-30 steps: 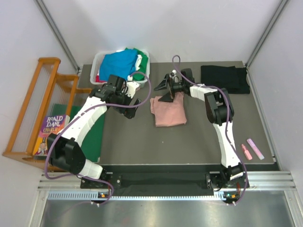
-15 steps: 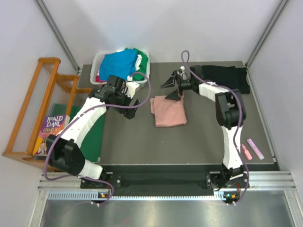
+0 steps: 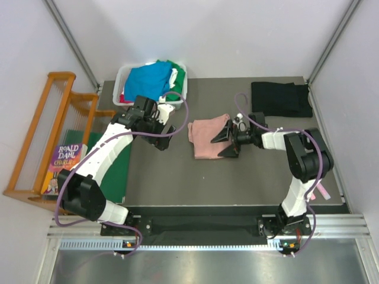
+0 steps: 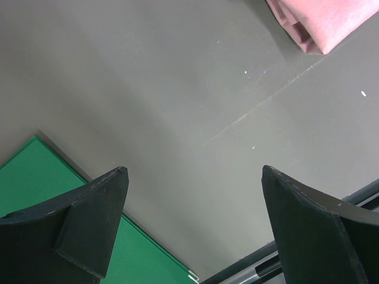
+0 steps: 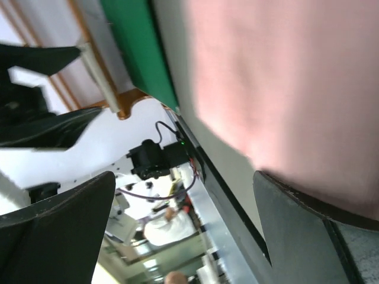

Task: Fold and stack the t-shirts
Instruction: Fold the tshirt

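Note:
A folded dusty-pink t-shirt [image 3: 204, 137] lies on the grey mat in the middle; it fills the upper right of the right wrist view [image 5: 284, 83] and shows as a corner in the left wrist view [image 4: 320, 21]. A folded black t-shirt [image 3: 280, 98] lies at the back right. Blue, green, white and red shirts [image 3: 151, 80] are heaped in a white basket. My right gripper [image 3: 224, 141] is open at the pink shirt's right edge, low over the mat. My left gripper [image 3: 165, 137] is open and empty, left of the pink shirt.
The white basket [image 3: 122, 77] stands at the back left. A flat green board [image 3: 118, 165] lies along the mat's left edge, also seen in the left wrist view [image 4: 89, 248]. A wooden rack [image 3: 41, 136] with a book stands left. Two pink markers [image 3: 315, 187] lie at the front right.
My right gripper has swung from behind the pink shirt's far edge round to its right side, jaws open throughout. The left arm has barely moved.

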Available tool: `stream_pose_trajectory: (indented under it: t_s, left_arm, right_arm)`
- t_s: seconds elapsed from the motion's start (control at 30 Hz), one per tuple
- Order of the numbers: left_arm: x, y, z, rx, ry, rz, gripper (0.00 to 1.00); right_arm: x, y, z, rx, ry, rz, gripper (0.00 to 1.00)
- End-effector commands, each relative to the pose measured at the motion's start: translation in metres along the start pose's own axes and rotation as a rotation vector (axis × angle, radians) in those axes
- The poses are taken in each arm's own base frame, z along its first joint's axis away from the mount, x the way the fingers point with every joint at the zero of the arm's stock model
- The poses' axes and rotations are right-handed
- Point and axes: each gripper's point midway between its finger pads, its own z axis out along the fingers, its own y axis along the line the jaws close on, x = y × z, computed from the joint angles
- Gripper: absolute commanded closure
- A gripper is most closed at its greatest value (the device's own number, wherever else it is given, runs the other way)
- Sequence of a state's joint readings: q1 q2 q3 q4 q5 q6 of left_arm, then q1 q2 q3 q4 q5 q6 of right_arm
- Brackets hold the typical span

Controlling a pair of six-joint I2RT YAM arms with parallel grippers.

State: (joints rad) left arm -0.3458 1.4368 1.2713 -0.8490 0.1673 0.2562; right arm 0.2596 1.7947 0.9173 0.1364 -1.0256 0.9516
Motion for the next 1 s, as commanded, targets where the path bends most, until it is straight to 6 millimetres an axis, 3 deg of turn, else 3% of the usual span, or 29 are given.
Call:
stream_pose_trajectory:
  t_s: [0.0,0.07,0.17,0.27,0.37,0.53,0.63,0.8,0.97]
  left_arm:
    - [-0.010,0.002,-0.006,-0.012,-0.053,-0.004,0.01]
    - [-0.009,0.003,-0.007,-0.015,-0.052,-0.003,0.01]
    - [-0.009,0.003,-0.008,-0.021,-0.051,0.000,0.01]
    - [-0.009,0.003,-0.009,-0.020,-0.052,0.003,0.01]
    - [-0.010,0.004,-0.009,-0.019,-0.053,0.005,0.01]
    - [-0.014,0.003,-0.010,-0.015,-0.057,0.007,0.01]
    - [-0.016,0.003,-0.010,-0.013,-0.062,0.006,0.01]
    - [-0.014,0.004,-0.010,-0.018,-0.058,0.003,0.01]
    - [-0.011,0.006,-0.009,-0.030,-0.050,0.009,0.01]
  right_arm:
    - [-0.010,-0.014,0.010,-0.011,-0.012,-0.039,0.00]
    - [-0.012,-0.023,0.013,0.007,-0.010,-0.028,0.00]
    - [-0.010,-0.055,0.018,0.074,-0.003,0.019,0.00]
    - [-0.009,-0.065,0.017,0.105,-0.003,0.030,0.00]
    - [-0.016,-0.043,0.009,0.123,-0.024,-0.012,0.00]
    - [-0.024,0.045,-0.005,0.052,-0.064,-0.173,0.01]
    - [-0.017,0.081,-0.001,0.012,-0.044,-0.226,0.00]
    - [-0.015,0.079,0.021,-0.016,-0.002,-0.212,0.00]
    - [0.001,0.052,0.056,-0.018,0.076,-0.155,0.00]
